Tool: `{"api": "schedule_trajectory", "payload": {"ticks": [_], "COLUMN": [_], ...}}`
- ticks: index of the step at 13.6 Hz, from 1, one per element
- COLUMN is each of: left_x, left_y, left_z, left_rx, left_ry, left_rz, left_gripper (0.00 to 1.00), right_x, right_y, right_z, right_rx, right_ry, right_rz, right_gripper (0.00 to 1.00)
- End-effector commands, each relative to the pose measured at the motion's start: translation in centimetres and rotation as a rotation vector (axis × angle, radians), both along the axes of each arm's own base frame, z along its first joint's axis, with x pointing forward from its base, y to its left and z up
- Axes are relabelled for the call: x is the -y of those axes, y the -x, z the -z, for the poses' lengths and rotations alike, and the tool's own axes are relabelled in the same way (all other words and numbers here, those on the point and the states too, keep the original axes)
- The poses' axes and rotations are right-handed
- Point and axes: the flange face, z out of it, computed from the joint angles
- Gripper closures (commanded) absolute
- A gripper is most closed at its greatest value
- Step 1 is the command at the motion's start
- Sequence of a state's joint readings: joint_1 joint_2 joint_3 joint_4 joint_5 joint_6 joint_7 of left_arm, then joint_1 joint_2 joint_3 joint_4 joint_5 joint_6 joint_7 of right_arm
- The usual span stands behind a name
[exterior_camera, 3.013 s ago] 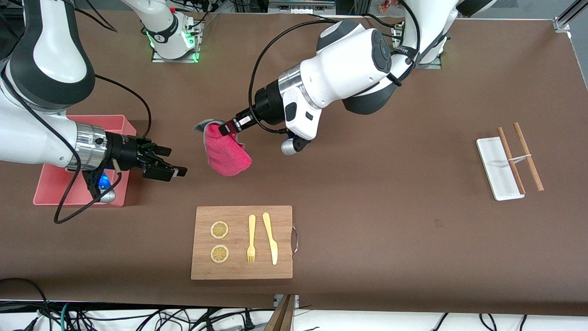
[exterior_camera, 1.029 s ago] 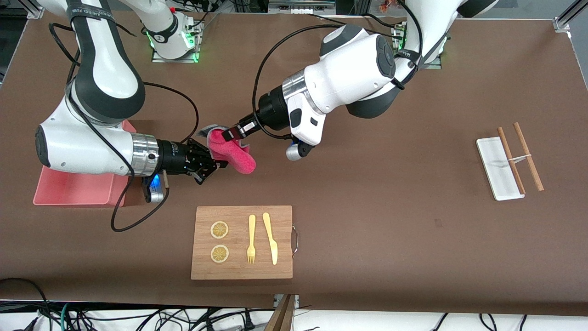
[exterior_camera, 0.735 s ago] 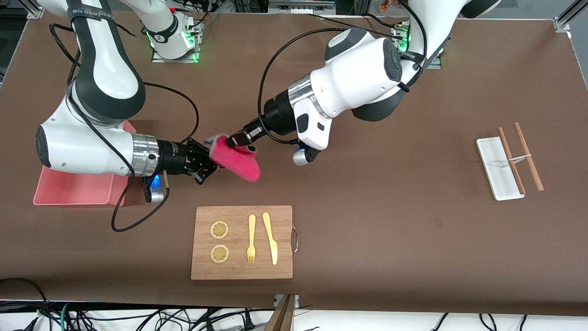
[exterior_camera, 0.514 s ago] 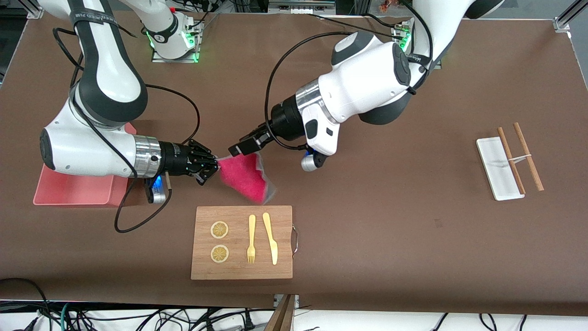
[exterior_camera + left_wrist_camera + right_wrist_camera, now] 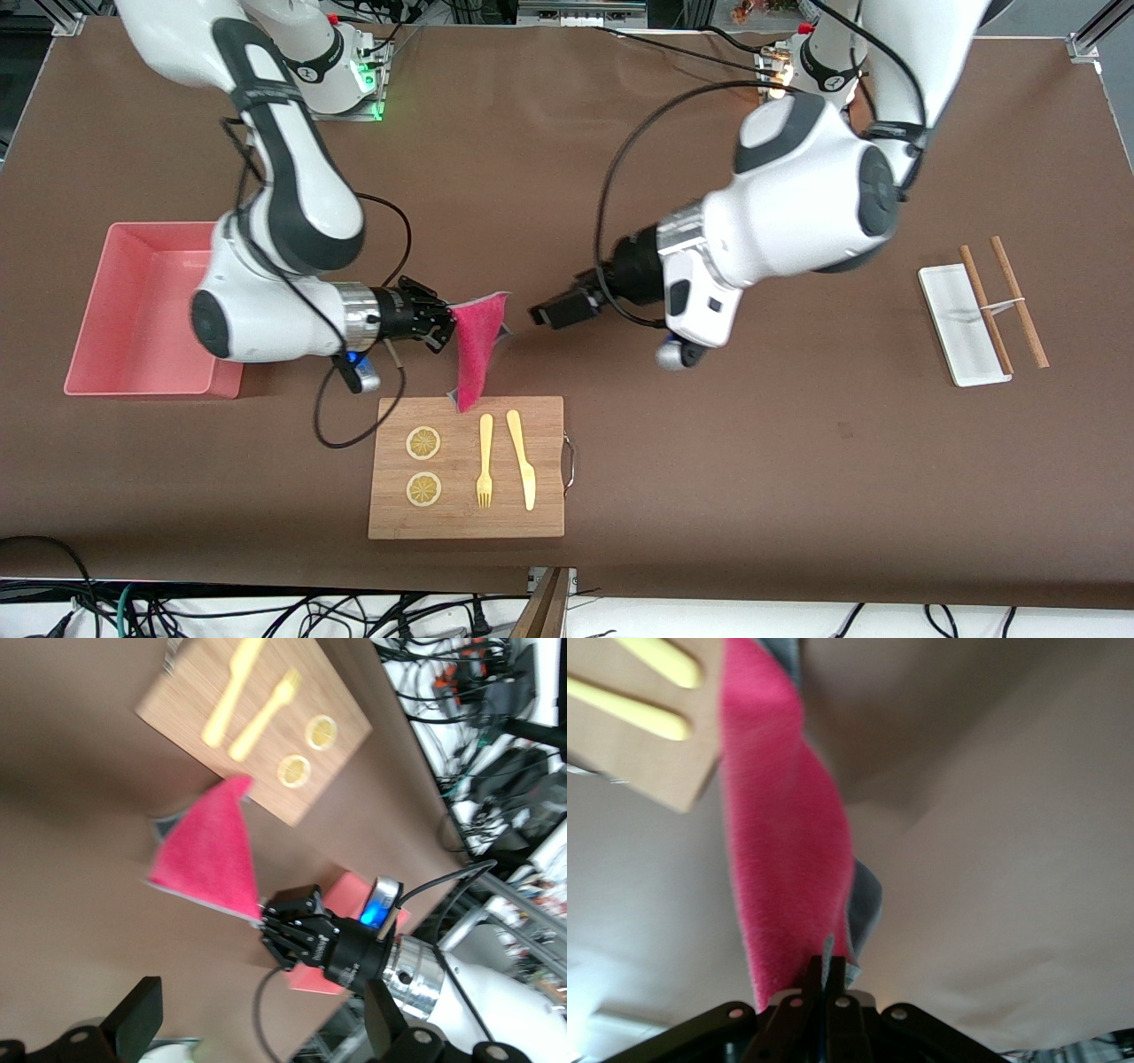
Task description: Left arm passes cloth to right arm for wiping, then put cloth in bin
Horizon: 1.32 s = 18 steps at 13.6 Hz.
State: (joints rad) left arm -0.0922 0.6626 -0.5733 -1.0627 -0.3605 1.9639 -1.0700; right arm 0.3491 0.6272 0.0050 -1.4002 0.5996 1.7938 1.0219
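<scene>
The magenta-pink cloth (image 5: 478,350) with its grey reverse hangs from my right gripper (image 5: 447,321), which is shut on its upper corner. The cloth's lower tip reaches the farther edge of the wooden cutting board (image 5: 467,514). In the right wrist view the cloth (image 5: 788,859) hangs from the shut right gripper (image 5: 824,974). My left gripper (image 5: 542,316) is open and empty, apart from the cloth toward the left arm's end. The left wrist view shows the open left gripper (image 5: 261,1045), the cloth (image 5: 210,859) and the right gripper (image 5: 292,921). The salmon-pink bin (image 5: 97,310) stands at the right arm's end.
The cutting board bears two lemon slices (image 5: 423,443), a yellow fork (image 5: 485,461) and a yellow knife (image 5: 523,461). A white tray (image 5: 952,332) with two wooden chopsticks (image 5: 1019,301) lies at the left arm's end. The right arm's black cable (image 5: 341,425) droops beside the board.
The left gripper has opened, let go of the cloth and drawn back toward its own end. The right gripper has shut on the cloth and carried it toward the cutting board.
</scene>
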Motion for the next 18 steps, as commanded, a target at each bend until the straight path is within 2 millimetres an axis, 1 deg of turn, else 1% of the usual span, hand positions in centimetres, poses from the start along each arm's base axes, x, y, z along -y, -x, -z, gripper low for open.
{"api": "schedule_trajectory", "payload": {"ticks": [1,2,3,4,5,6,7,9,10,11,12,13,14,15,16,17,18], "left_x": [-8.8,-11.2,-12.8,-13.7,-14.5,-15.8,-17.2,-19.9,-21.6,-23.2,-24.3,-25.1,-26.7,-28.2,-29.6,-30.6,-32.0], "left_y": [-1.3,-1.2,-0.5,0.4,1.4,2.5,3.8,7.0,8.5,9.9,11.2,12.3,12.9,13.2,13.1,13.0,12.8], "left_z": [-0.5,-1.4,-1.9,-3.1,-4.3,-4.7,-5.4,-6.2,-6.4,-6.6,-6.6,-6.6,-6.5,-6.1,-5.2,-4.6,-3.5], "left_rx": [0.034,0.033,0.006,-0.010,-0.027,-0.058,-0.047,0.017,0.025,0.020,0.024,0.034,0.033,0.021,0.009,0.022,0.032], "left_ry": [-0.061,-0.073,-0.094,-0.122,-0.145,-0.176,-0.229,-0.336,-0.367,-0.399,-0.457,-0.531,-0.572,-0.593,-0.630,-0.683,-0.719], "left_rz": [0.117,0.143,0.177,0.198,0.217,0.235,0.270,0.397,0.410,0.427,0.459,0.497,0.507,0.493,0.496,0.509,0.518], "left_gripper": [0.00,0.00,0.00,0.00,0.00,0.00,0.00,0.00,0.00,0.00,0.00,0.00,0.00,0.00,0.00,0.00,0.00], "right_x": [-0.8,-0.9,-0.6,-0.4,-0.3,-0.4,-1.4,-2.4,-3.2,-3.3,-3.2,-3.1,-3.1,-3.1,-3.0,-2.9,-2.5], "right_y": [1.4,2.2,2.8,3.5,4.0,4.4,5.3,6.5,7.2,7.6,7.9,8.2,8.5,8.9,9.1,9.3,9.4], "right_z": [2.6,3.8,4.9,5.7,5.7,5.6,4.8,3.6,3.2,2.6,1.8,1.2,0.7,0.5,0.6,1.1,1.9], "right_rx": [-0.007,-0.014,-0.020,-0.031,-0.047,-0.061,-0.070,-0.100,-0.112,-0.127,-0.137,-0.150,-0.163,-0.178,-0.194,-0.207,-0.225], "right_ry": [0.064,0.094,0.130,0.160,0.186,0.199,0.199,0.200,0.205,0.205,0.204,0.205,0.205,0.206,0.208,0.208,0.214], "right_rz": [-0.092,-0.132,-0.165,-0.203,-0.241,-0.260,-0.288,-0.326,-0.346,-0.358,-0.367,-0.374,-0.383,-0.394,-0.400,-0.409,-0.409], "right_gripper": [1.00,1.00,1.00,1.00,1.00,1.00,1.00,1.00,1.00,1.00,1.00,1.00,1.00,1.00,1.00,1.00,1.00]}}
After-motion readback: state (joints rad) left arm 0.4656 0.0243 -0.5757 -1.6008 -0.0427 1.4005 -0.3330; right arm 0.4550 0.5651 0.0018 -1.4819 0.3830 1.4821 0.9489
